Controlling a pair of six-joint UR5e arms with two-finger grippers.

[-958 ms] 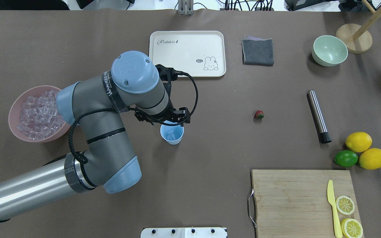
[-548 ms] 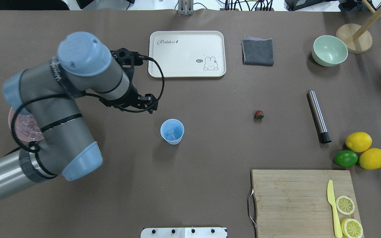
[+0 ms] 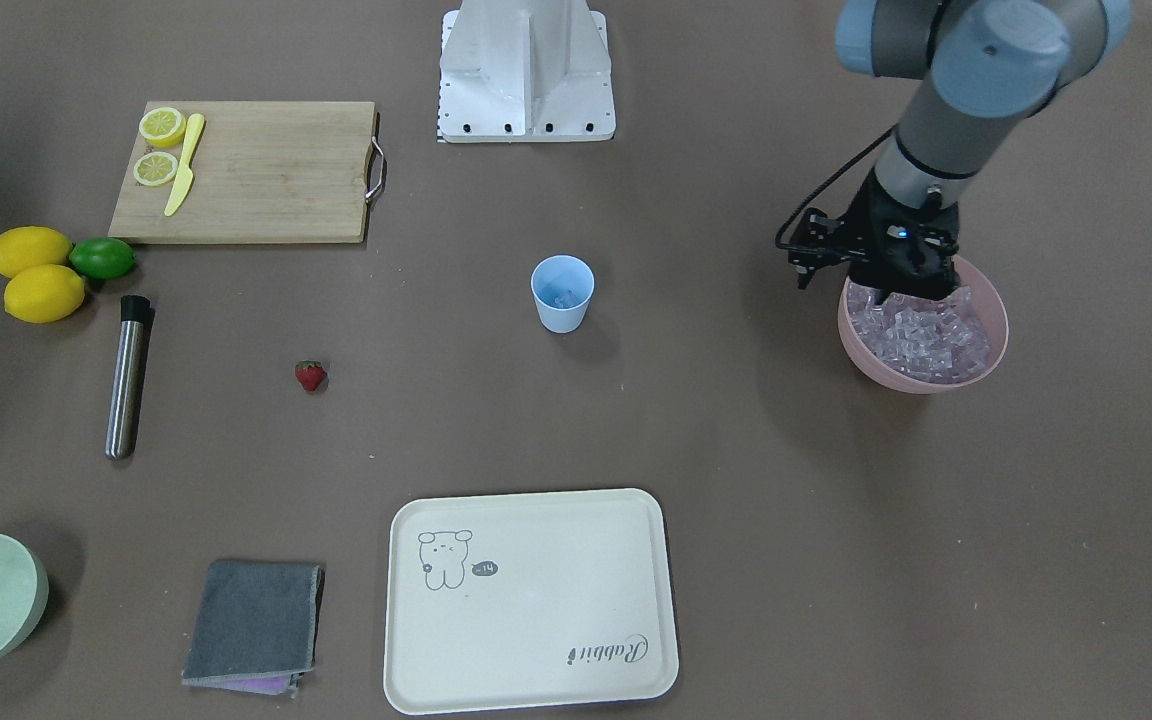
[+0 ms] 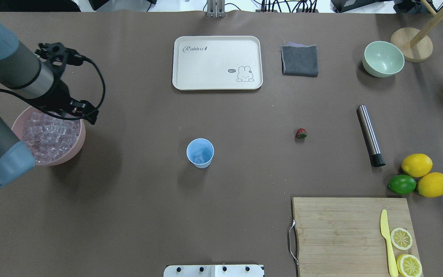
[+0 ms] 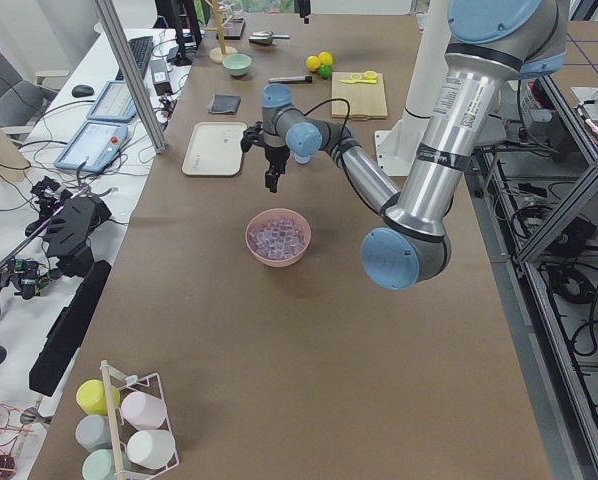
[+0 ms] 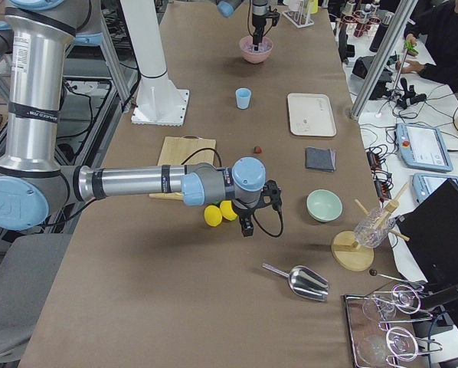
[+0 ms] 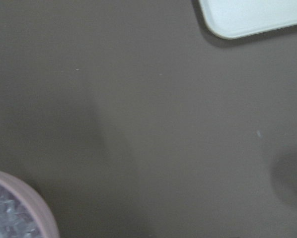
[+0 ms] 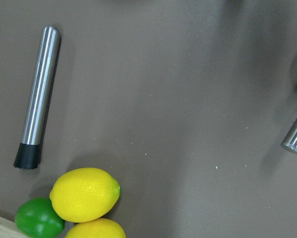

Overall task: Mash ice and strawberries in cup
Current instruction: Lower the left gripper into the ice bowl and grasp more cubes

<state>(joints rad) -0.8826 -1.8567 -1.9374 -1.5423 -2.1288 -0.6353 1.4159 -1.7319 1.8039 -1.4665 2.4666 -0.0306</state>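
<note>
The light blue cup point(image 4: 200, 153) stands upright mid-table with a little ice point(image 4: 198, 158) at its bottom. More ice point(image 3: 921, 335) fills the pink bowl point(image 4: 76, 148) far to the cup's left. My left gripper point(image 3: 908, 293) hangs over the bowl's robot-side rim, jaws spread open, fingertips well above the cubes. The strawberry point(image 4: 301, 133) lies alone on the table right of the cup. My right gripper point(image 6: 246, 228) shows in the exterior right view, hovering near the lemons; I cannot tell whether it is open or shut.
A steel muddler point(image 4: 370, 135) lies right of the strawberry, beside two lemons point(image 4: 417, 165) and a lime point(image 4: 402, 184). A cutting board point(image 4: 337, 231) holds a yellow knife and lemon slices. A cream tray point(image 4: 217, 50), a grey cloth point(image 4: 300, 60) and a pale green bowl point(image 4: 383, 58) line the far side.
My left arm has swung away from above the cup, leftward to the pink bowl. The cup, strawberry and muddler have not moved.
</note>
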